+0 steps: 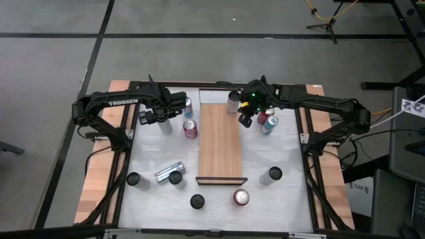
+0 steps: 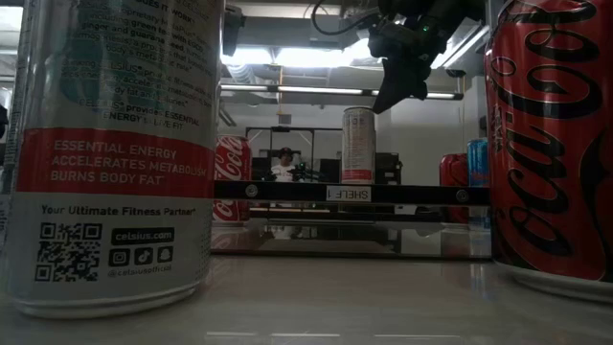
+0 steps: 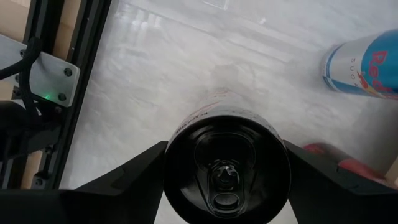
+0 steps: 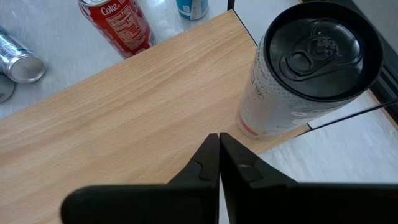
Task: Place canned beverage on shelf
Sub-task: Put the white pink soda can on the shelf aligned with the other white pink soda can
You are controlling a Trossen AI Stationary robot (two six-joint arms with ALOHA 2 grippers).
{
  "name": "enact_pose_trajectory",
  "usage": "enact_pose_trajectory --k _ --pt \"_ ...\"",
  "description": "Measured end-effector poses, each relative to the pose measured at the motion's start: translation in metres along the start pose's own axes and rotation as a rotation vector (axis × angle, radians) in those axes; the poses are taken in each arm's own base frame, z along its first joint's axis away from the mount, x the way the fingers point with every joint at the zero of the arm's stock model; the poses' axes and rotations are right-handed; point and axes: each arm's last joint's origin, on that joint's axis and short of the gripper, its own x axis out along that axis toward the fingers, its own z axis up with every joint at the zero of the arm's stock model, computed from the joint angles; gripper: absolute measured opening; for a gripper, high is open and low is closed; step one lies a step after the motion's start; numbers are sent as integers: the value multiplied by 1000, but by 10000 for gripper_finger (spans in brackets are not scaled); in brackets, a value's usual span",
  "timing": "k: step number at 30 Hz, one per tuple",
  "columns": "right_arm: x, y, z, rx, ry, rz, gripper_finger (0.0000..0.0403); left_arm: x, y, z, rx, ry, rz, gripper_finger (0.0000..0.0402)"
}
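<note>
Left wrist view: left pincer (image 3: 227,177) grips cylindrical black-topped can (image 3: 227,165); right pincer (image 4: 219,155) closed.

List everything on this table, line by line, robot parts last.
shelf: one, light-brown, table centre
white can: one, dark top, shelf's far end
red cans: three, two beside shelf, one near edge
blue cans: two, far side
lying can: one, silver, near left
upright cans: four, dark or grey tops, near side
left gripper: closed on dark-topped can
right gripper: shut, above shelf
</note>
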Motion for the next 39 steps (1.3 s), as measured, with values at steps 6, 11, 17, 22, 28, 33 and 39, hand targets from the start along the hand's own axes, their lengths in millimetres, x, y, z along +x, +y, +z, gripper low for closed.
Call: enact_pose_trajectory --k 6,11,17,22,28,33,39 --pt "0 0 0 0 0 0 1 0 -1 -1 -24 24 -12 273" --pt "0 0 0 0 0 0 1 0 -3 -1 -26 32 -26 273" --pt "0 0 0 0 0 0 1 0 -3 -1 -25 33 -26 273" --pt "0 0 0 0 0 0 1 0 -3 -1 -23 32 -26 273" --pt "0 0 0 0 0 0 1 0 -3 -1 -23 28 -27 273" --pt "0 0 0 0 0 0 1 0 -3 -1 -23 32 -28 273" --pt "0 0 0 0 0 0 1 0 -3 -3 -16 31 -31 273"
